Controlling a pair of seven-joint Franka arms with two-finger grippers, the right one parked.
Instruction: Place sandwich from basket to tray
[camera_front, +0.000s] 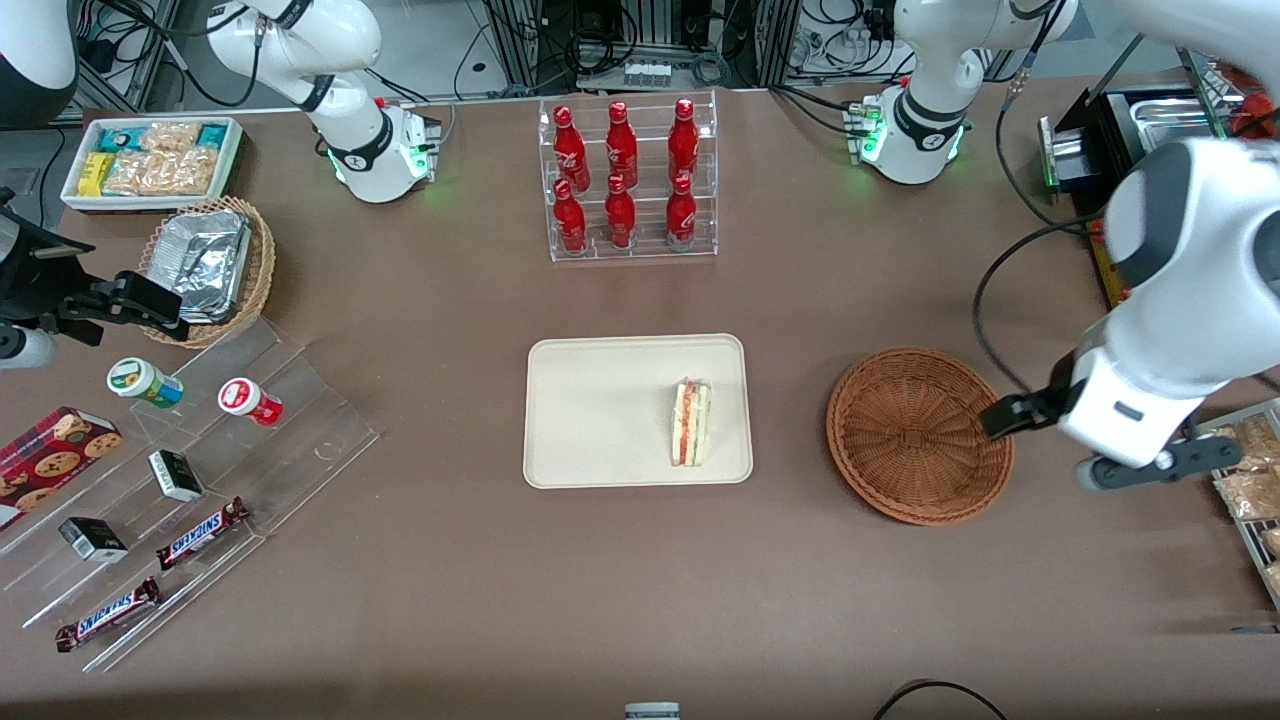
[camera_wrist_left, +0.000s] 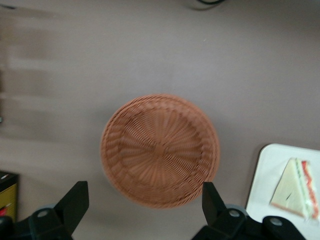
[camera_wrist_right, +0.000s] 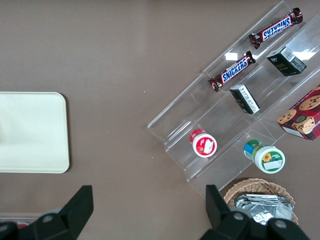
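Observation:
The sandwich (camera_front: 691, 422) (camera_wrist_left: 295, 187), a pale wedge with pink and green layers, lies on the cream tray (camera_front: 600, 410) (camera_wrist_left: 265, 175) (camera_wrist_right: 30, 132), on the side of the tray nearest the basket. The reddish-brown wicker basket (camera_front: 915, 435) (camera_wrist_left: 160, 150) stands beside the tray, toward the working arm's end, with nothing in it. My left gripper (camera_front: 1035, 448) (camera_wrist_left: 144, 192) hovers above the basket's rim on the side away from the tray. It is open and its black fingers (camera_wrist_left: 75, 200) hold nothing.
A clear rack of red bottles (camera_front: 627, 180) stands farther from the front camera than the tray. Toward the parked arm's end are a tan basket with foil (camera_front: 205, 265), a white snack bin (camera_front: 150, 160) and stepped acrylic shelves (camera_front: 200, 470) (camera_wrist_right: 225, 125). Snack packets (camera_front: 1250, 470) lie near my arm.

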